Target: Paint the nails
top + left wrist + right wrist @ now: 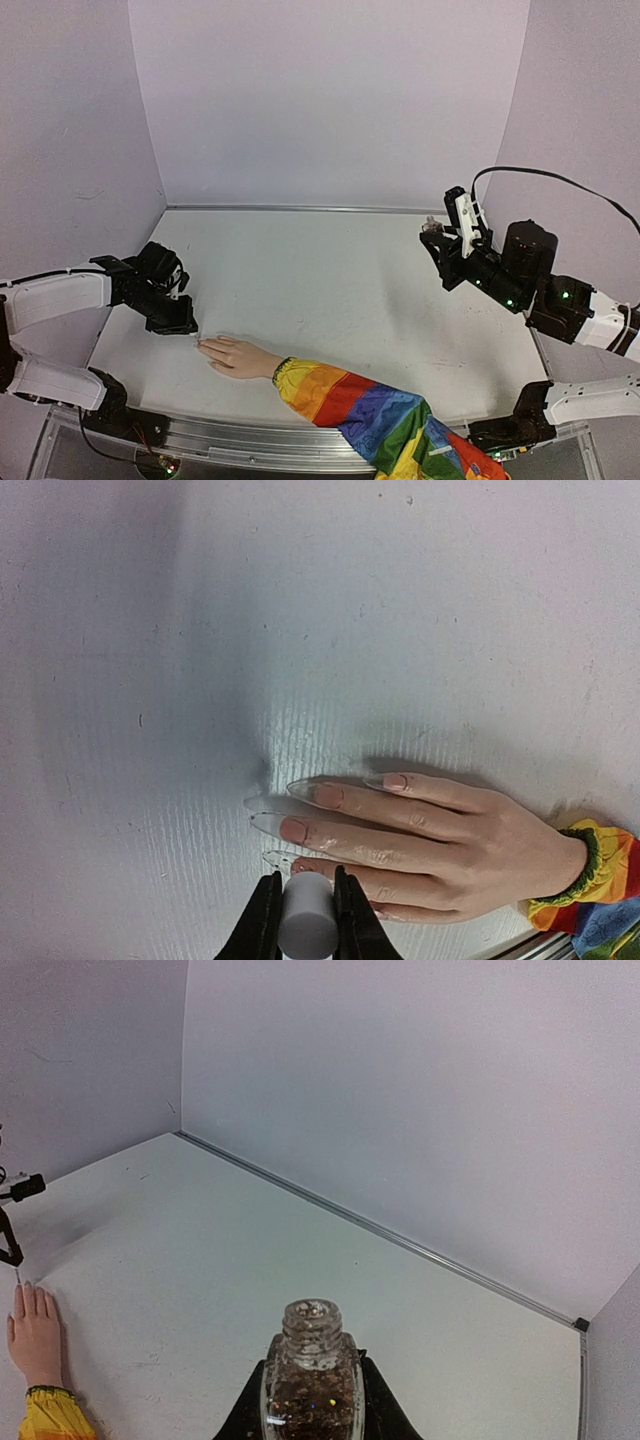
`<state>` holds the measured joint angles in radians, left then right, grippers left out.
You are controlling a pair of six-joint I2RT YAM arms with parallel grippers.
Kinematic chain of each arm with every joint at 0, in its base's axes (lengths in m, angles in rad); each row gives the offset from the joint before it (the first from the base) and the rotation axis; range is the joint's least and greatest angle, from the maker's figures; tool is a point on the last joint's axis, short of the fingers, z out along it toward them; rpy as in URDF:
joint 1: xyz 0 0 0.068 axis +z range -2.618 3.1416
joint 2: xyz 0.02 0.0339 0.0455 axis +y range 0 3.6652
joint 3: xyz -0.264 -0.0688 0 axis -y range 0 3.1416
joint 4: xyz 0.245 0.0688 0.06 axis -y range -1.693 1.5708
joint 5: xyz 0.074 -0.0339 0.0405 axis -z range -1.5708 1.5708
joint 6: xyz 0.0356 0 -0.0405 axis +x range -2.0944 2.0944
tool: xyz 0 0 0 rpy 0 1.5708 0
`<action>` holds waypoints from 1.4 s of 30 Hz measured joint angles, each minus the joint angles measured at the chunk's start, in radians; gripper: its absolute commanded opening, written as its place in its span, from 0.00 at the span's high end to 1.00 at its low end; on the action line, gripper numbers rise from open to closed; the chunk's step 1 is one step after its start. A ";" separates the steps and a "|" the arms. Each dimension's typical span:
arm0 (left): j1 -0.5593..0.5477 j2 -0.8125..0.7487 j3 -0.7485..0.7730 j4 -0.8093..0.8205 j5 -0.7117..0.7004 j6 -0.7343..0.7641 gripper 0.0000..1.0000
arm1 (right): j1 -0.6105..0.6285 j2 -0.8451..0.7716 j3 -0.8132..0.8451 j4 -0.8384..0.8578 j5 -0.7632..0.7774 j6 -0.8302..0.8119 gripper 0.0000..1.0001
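Smooth white cylinder (307, 920) by long, glossy, pointed nails (327, 796).

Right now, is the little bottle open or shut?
Open. The bottle in the right pincer has no cap: its threaded neck is bare, and the mouth shows at the top.

No legible txt, labels or nos. anywhere

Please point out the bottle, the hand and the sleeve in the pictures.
bottle (311, 1385): right wrist view, on its glass body.
hand (480, 845): left wrist view, on the back of the hand.
sleeve (362, 402): top external view, on the striped cloth.
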<state>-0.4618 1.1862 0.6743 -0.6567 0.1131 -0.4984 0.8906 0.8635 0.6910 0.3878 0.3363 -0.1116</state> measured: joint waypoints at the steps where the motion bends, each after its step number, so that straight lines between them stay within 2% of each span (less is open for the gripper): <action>1: 0.000 0.000 0.000 0.000 0.000 0.000 1.00 | 0.000 0.000 0.000 0.000 0.000 0.000 1.00; 20: 0.000 0.039 0.000 -0.001 -0.013 0.000 1.00 | 0.000 0.005 0.000 0.000 -0.003 0.000 1.00; 42: 0.000 0.091 0.000 0.003 -0.091 0.001 1.00 | 0.000 0.010 0.000 0.000 -0.003 0.003 1.00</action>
<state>-0.4614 1.2774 0.6743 -0.6540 0.0223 -0.4973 0.8906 0.8730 0.6910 0.3878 0.3328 -0.1081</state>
